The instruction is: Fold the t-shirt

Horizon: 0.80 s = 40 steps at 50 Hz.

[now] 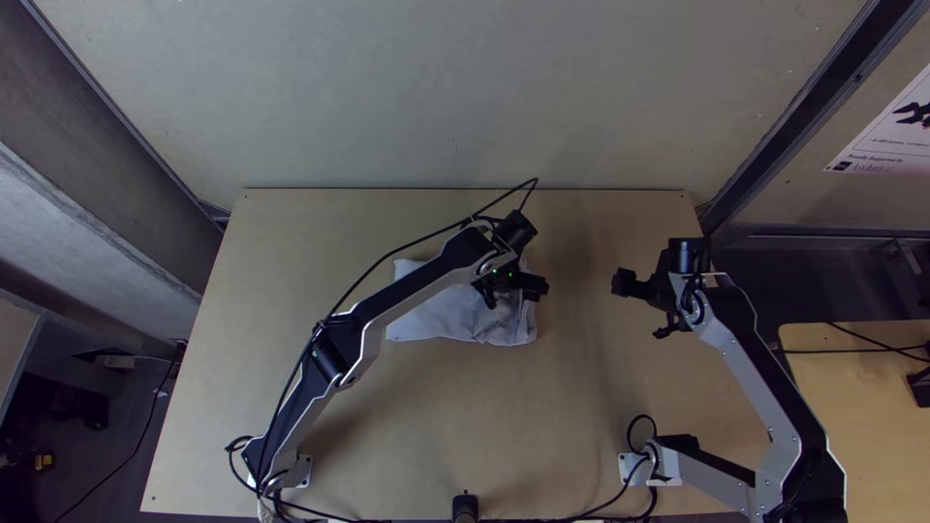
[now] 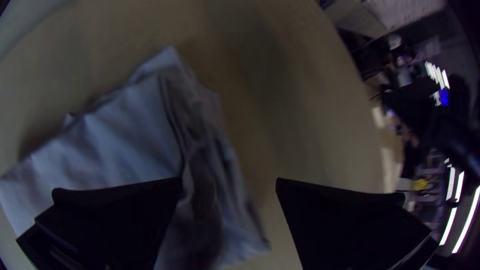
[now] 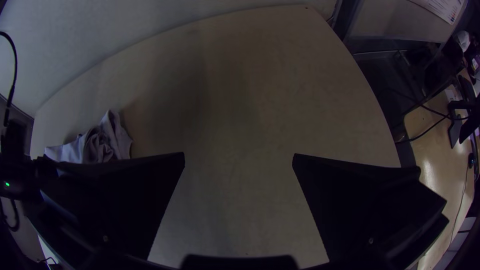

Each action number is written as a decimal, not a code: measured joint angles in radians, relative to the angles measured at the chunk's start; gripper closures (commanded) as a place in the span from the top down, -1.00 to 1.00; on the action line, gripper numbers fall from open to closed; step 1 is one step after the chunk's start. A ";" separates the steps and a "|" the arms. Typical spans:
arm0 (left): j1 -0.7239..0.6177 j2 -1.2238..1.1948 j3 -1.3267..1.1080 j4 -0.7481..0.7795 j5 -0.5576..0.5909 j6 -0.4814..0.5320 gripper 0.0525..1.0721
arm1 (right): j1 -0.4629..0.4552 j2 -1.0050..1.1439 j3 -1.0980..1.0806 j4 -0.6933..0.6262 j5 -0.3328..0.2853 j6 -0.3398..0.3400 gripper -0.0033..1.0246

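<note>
My left gripper (image 2: 230,181) and right gripper (image 3: 238,157) are both open; closing the left one off-centre could snag the shirt (image 1: 441,318) and drag its bunched edge askew.

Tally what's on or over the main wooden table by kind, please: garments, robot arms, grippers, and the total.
Garments: 1 (the t-shirt)
Robot arms: 2 (left arm, right arm)
Grippers: 2 (left gripper, right gripper)
Total: 5
</note>
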 measured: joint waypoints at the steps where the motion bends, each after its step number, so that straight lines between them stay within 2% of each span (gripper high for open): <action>1: 0.003 -0.006 0.003 -0.005 0.036 -0.022 0.92 | 0.000 0.000 -0.002 0.000 0.000 0.000 0.93; 6: 0.024 -0.034 0.008 -0.021 0.169 -0.089 0.92 | 0.005 -0.005 -0.013 0.005 0.000 0.000 0.93; 10: 0.045 -0.053 0.008 -0.024 0.209 -0.125 0.92 | 0.011 -0.009 -0.024 0.008 0.000 0.000 0.93; 16: 0.075 -0.079 0.008 -0.024 0.219 -0.124 0.91 | 0.020 -0.013 -0.039 0.020 0.000 0.000 0.93; 27: 0.102 -0.141 -0.050 -0.052 0.093 -0.009 0.92 | 0.001 -0.016 -0.014 0.045 0.000 -0.025 0.93; 35: 0.143 -0.249 -0.116 -0.065 -0.085 0.096 0.92 | -0.036 -0.027 0.089 0.074 0.000 -0.119 0.93; 40: 0.202 -0.346 -0.145 -0.064 -0.139 0.157 0.92 | -0.049 -0.050 0.163 0.079 0.000 -0.166 0.93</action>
